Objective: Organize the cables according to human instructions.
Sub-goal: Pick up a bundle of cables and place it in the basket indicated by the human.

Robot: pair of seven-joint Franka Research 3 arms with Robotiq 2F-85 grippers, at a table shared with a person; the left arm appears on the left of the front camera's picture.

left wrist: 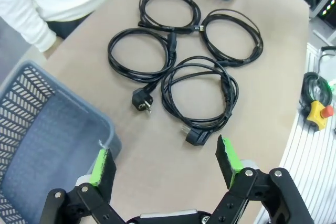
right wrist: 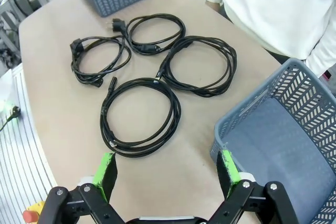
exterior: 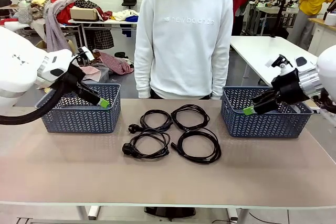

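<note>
Four cables (right wrist: pixel 176 111) lie as separate coils in a two-by-two cluster at mid-worktop (exterior: pixel 168 187). They sit between the left basket (exterior: pixel 79 119) and the right basket (exterior: pixel 262 124), within reach of either arm. The left pincer (exterior: pixel 104 103) and right pincer (exterior: pixel 248 110) hover near their baskets, jaws spread wide, holding nothing. Judgement: both arms await the person's (exterior: pixel 184 40) direction, and sorting has not begun.
</note>
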